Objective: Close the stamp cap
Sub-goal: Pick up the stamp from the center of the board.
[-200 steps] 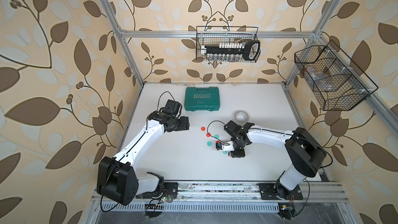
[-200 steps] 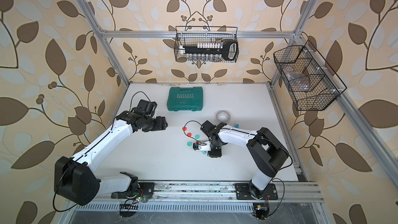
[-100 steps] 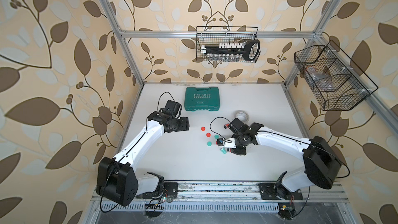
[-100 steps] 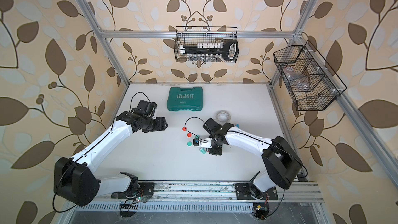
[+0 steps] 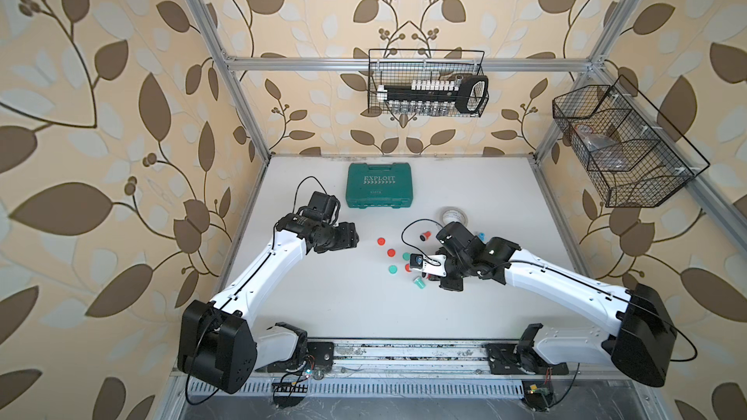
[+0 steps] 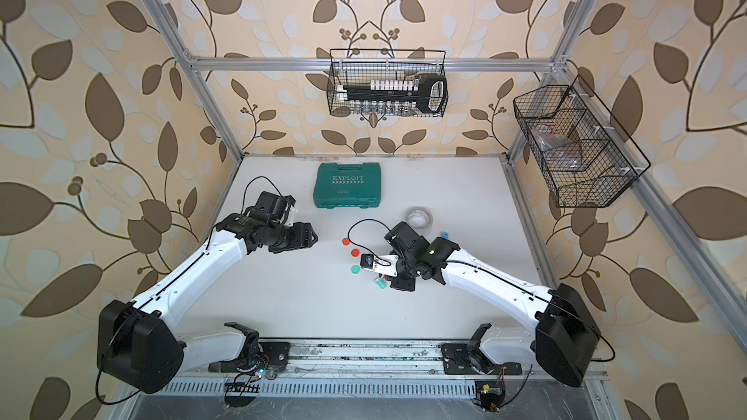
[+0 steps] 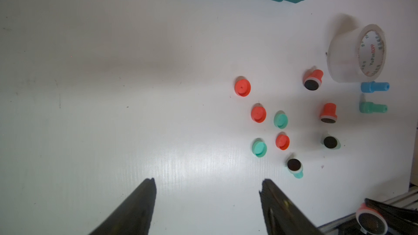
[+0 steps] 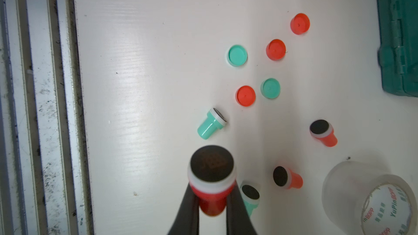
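red plastic barrel, white collar, round black inked face: the stamp (image 8: 211, 172) is uncapped, pinched by its red body between the two dark fingers (image 8: 187, 211) of the right gripper (image 8: 212, 194), its face showing to the wrist camera. it sits at the edge of the scatter of stamps and caps on the white table (image 8: 135, 87). just beside it, partly behind one finger, a green stamp (image 8: 249, 194) shows its own dark face, and a second red stamp (image 8: 287, 178) lies near. farther out a fallen green stamp (image 8: 211, 124) lies on its side. beyond it are the loose caps: a red cap (image 8: 245, 96) nearest, a green cap (image 8: 270, 88) just beside it, more red and green ones past those. the tape roll (image 8: 371, 200) and teal case (image 8: 398, 35) lie at the fringe. the left gripper (image 7: 208, 180) hangs well apart, jaws spread wide over bare table.
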Controlling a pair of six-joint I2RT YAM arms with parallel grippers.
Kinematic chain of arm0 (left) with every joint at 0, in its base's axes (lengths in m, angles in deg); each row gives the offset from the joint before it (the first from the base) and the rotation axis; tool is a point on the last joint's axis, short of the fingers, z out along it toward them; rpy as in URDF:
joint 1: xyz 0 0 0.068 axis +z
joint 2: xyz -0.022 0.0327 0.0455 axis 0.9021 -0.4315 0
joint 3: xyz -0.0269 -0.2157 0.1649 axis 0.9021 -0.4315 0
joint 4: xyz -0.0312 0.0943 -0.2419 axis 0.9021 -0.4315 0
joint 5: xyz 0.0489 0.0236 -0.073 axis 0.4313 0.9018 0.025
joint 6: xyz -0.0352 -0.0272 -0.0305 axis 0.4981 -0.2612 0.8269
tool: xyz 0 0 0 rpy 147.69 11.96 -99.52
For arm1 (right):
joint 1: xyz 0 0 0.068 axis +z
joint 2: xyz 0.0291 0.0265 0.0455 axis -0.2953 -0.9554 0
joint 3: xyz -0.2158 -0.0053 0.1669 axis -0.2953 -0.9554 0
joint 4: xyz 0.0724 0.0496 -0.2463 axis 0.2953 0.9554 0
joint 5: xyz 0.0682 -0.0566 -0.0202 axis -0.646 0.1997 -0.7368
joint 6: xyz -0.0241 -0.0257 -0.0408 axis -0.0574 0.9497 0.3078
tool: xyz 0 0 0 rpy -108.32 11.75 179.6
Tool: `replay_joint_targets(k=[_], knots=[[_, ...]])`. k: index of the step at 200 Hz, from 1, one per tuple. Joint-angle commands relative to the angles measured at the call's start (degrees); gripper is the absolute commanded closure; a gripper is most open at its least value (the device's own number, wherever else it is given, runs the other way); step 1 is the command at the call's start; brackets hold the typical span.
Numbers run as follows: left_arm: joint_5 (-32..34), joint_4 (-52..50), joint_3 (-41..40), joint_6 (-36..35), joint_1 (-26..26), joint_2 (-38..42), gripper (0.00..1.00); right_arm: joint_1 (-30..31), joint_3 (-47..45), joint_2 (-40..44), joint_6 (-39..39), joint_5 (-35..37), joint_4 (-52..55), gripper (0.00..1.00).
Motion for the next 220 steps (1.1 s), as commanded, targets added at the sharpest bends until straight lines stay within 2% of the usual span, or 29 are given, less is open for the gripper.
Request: replay_joint_targets(k=[1,44,116,166,220], knots=[[-3.68,1.67,1.79,2.34,0.46,0.0,0.24,0.28,-2.72,4.17,-1.43,1.74,0.13,0.96],[-5.26,-1.82,6.94,4.72,-1.26,-0.59,0.26,0.26,-4.77,8.41,-1.72,3.32,-1.54,0.95],[-1.5,-5.48,12.41,9.99,-12.88,-0.26,0.27,0.26,-4.02,11.17,-1.93,2.93,-4.13,0.95],[-2.77,-5.96,12.7,15.26,-17.56,2.73,0.28,0.29,-2.61,12.45,-2.34,1.07,-5.6,0.95],[-4.48,-5.97,13.61,20.82,-23.63,4.28,0.29,0.32,-4.74,18.87,-3.36,-2.89,-11.13,0.95]])
